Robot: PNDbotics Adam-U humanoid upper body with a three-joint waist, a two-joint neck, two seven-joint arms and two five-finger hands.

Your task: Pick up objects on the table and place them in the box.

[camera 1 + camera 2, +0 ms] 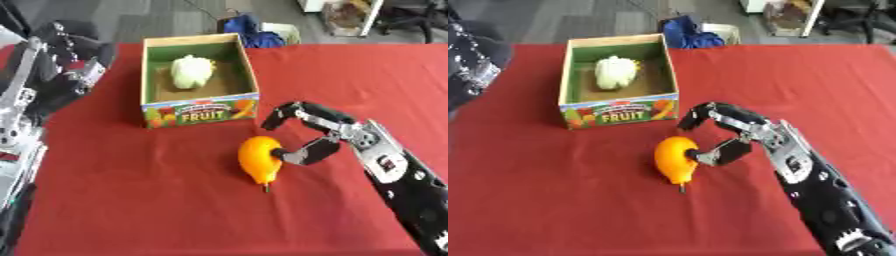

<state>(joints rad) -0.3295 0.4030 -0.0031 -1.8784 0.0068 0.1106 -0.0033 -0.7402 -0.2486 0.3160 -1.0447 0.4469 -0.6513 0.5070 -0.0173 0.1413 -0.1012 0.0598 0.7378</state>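
Note:
An orange pear-shaped fruit [259,159] with a short stem lies on the red table [157,210], just in front of the box. My right hand [317,131] is beside it on its right; the thumb touches the fruit's side while the fingers arch above and apart from it, not closed round it. The open cardboard box [199,113] marked FRUIT stands behind, holding a pale green leafy vegetable [191,71]. My left arm [35,85] rises along the left edge; its hand is held high above the table.
A blue bag [686,31] lies on the floor beyond the table's far edge. Red cloth stretches bare to the right of the box and in front of the fruit.

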